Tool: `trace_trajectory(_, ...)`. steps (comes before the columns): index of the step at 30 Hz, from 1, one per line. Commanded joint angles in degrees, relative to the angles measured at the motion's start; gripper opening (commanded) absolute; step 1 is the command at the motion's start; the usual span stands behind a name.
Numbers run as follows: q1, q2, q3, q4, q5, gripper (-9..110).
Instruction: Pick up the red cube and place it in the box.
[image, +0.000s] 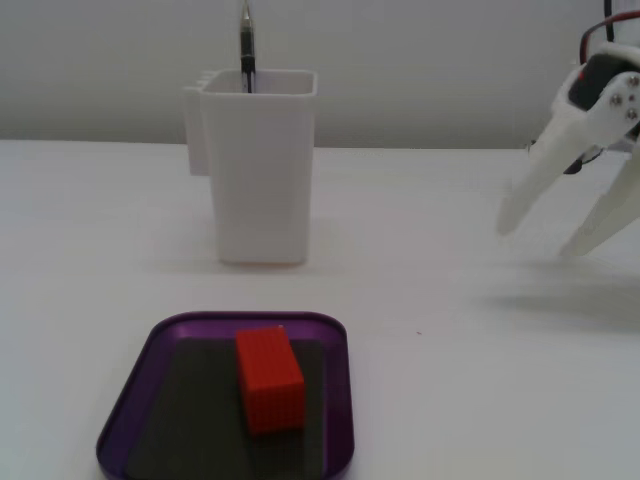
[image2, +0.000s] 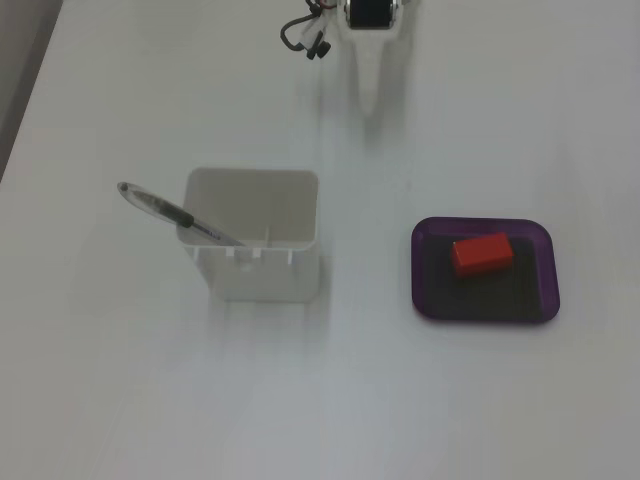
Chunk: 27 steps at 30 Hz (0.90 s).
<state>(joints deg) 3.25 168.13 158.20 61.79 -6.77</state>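
A: Where does the gripper (image: 545, 238) sit?

B: At the right edge of a fixed view, above the surface (image: 480, 330), its two white fingers (image: 530, 190) spread apart with nothing between them. In the other fixed view it comes in from the top edge (image2: 369, 98), and there only one narrow white finger shows, so the gap cannot be judged from above.

A: And the red cube (image: 269, 379)?

B: It lies inside the box (image: 135, 400), on the dark bottom, well apart from the gripper. From above, the red cube (image2: 482, 253) sits toward the upper middle of the box (image2: 545, 300), its long side running roughly along the box's long side.

A: What else stands there?

B: One white container (image: 260, 165), tall and open-topped, behind the box in the low view and to its left from above (image2: 262, 275). One pen (image2: 175, 212) leans out of it; the low view shows only its tip (image: 246, 45) above the rim.

A: The surface and room?

B: The surface is plain white and bare around the things. A pale wall (image: 430, 70) closes the back of the low view. A grey strip runs down the top left corner from above; what it is cannot be told.

A: Anything cut off?

B: The arm is mostly out of frame in both fixed views, and the box's near edge is cropped in the low one. Some dark cable (image2: 303, 38) shows near the arm's top.

A: The count?

B: One cube, one box, one container, one pen, one gripper.
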Motion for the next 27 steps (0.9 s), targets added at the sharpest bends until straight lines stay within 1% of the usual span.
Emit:
trace_trajectory(1, 0.4, 6.8, 4.7, -0.7, -0.2, 14)
trace_trajectory(9, -0.1, 23.9, 16.8, 0.2, -0.2, 14)
trace_trajectory(12, -0.1, 29.5, 18.8, 1.8, 0.2, 14)
trace_trajectory(20, -0.2, 29.1, 18.6, 3.9, 0.4, 13)
trace_trajectory(22, -0.2, 29.1, 18.6, 4.0, 0.4, 11)
trace_trajectory(25, -0.2, 29.1, 18.6, 4.0, 0.4, 0)
trace_trajectory(27, -0.2, 29.1, 18.6, 4.0, 0.4, 0)
